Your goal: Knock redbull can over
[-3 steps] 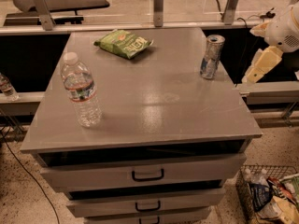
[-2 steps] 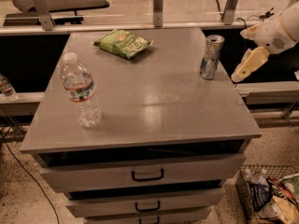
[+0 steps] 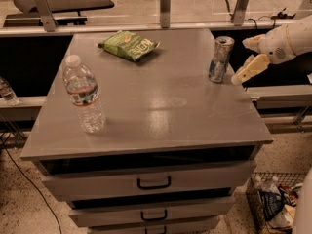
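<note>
The claw (image 3: pixel 241 61) hung at the right edge of the tabletop (image 3: pixel 161 106), reaching in from the right on a pale cream arm (image 3: pixel 287 43); its two fingers stood spread apart, pinching nothing; the upper finger (image 3: pixel 252 43) pointed toward the can's top, and the lower finger (image 3: pixel 249 69) slanted down and to the left, its tip low and just beside the can's base; whether that tip touched the can could not be told.

The can (image 3: pixel 221 60) stood upright on the tabletop, in the far right part, near the right edge and just left of the claw; it was slim and tall, with a shiny silver top that showed a dark opening, and a silver body with blue patches and some small print too blurred to read; its foot rested flat on the grey surface.

Further left, well apart from the can, a green snack bag (image 3: pixel 129 45) lay flat near the far edge; nearer the front left corner a clear water bottle (image 3: pixel 84 94) stood upright, with a white cap and a label round its middle; it was taller than the can.

Below the tabletop were grey drawers (image 3: pixel 153 183) with dark handles; a wire basket (image 3: pixel 273 204) holding mixed items sat on the floor at lower right.
</note>
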Controlling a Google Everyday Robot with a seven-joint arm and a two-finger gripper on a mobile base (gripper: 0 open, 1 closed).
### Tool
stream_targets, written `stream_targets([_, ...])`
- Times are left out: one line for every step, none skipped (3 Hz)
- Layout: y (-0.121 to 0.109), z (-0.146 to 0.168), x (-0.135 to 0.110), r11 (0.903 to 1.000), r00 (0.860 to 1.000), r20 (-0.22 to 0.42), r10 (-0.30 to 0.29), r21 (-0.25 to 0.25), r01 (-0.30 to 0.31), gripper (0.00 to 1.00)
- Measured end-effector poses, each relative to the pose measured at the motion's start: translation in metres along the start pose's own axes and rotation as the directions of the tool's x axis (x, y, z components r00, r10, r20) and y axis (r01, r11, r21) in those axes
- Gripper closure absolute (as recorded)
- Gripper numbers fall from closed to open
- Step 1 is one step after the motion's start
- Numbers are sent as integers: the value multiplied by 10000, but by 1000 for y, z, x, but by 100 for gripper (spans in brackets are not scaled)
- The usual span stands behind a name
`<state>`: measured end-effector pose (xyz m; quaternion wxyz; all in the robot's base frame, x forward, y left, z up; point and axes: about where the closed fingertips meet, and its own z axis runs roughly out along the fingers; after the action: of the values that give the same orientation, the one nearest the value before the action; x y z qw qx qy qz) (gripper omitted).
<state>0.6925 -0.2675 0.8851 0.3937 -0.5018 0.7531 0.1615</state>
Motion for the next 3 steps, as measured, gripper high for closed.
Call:
stream_targets([13, 12, -14, 9983, 9977, 672, 83, -576, -45, 0])
stream_targets([42, 29, -36, 9878, 9937, 1108, -158, -1523, 327, 0])
stream_targets([82, 43, -61, 9622, 9862, 1580, -490, -2574, 891, 0])
